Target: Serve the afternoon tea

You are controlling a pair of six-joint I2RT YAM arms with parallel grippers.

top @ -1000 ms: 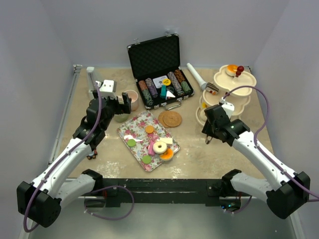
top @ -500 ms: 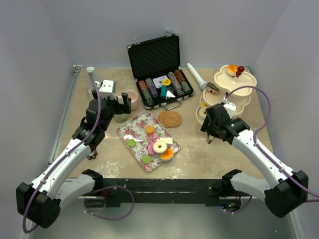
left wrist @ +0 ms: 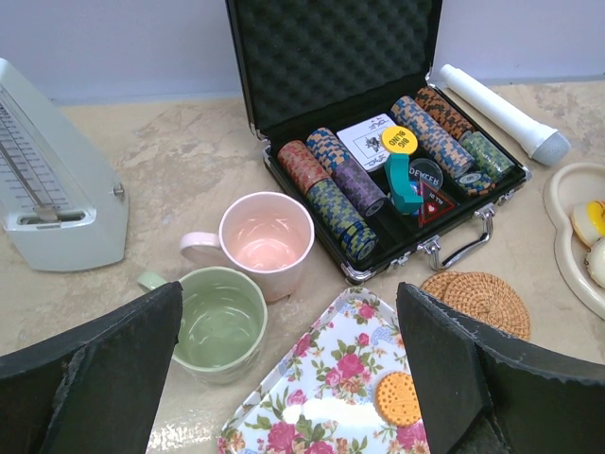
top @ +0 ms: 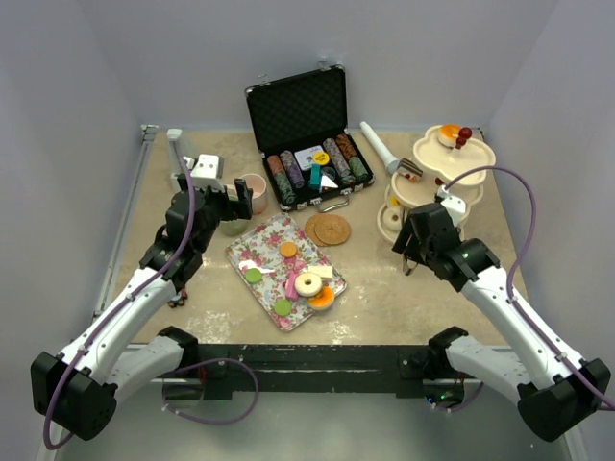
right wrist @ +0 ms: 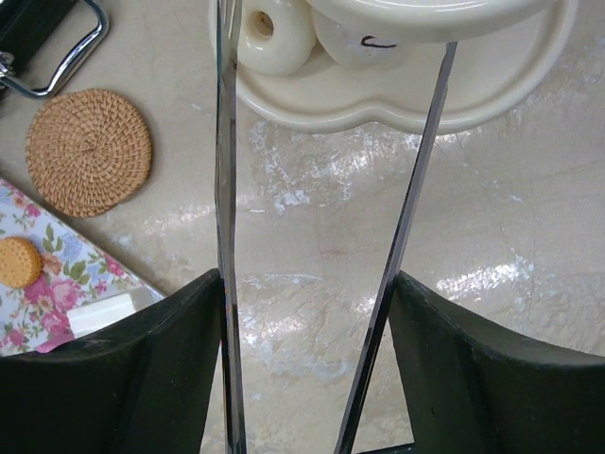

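Note:
The cream three-tier stand (top: 452, 178) is at the back right, with an orange cake (top: 449, 134) on the top tier and a cake slice (top: 410, 171) on the middle tier. In the right wrist view its bottom tier (right wrist: 397, 99) holds a white donut (right wrist: 274, 33). My right gripper (top: 407, 261) (right wrist: 321, 170) holds metal tongs over bare table just in front of the stand. More treats, among them a white donut (top: 308, 283), lie on the floral tray (top: 264, 240). My left gripper (top: 231, 204) (left wrist: 288, 322) is open and empty above the pink cup (left wrist: 265, 241) and the green cup (left wrist: 219, 320).
An open black case of poker chips (top: 312, 168) stands at the back centre, with a white microphone (top: 380, 146) beside it. Two woven coasters (top: 329, 229) lie between the tray and the stand. A white metronome (left wrist: 57, 180) is at the back left.
My right arm has shifted a little to the right and back, closer to the stand, still holding the tongs. The left arm has not moved.

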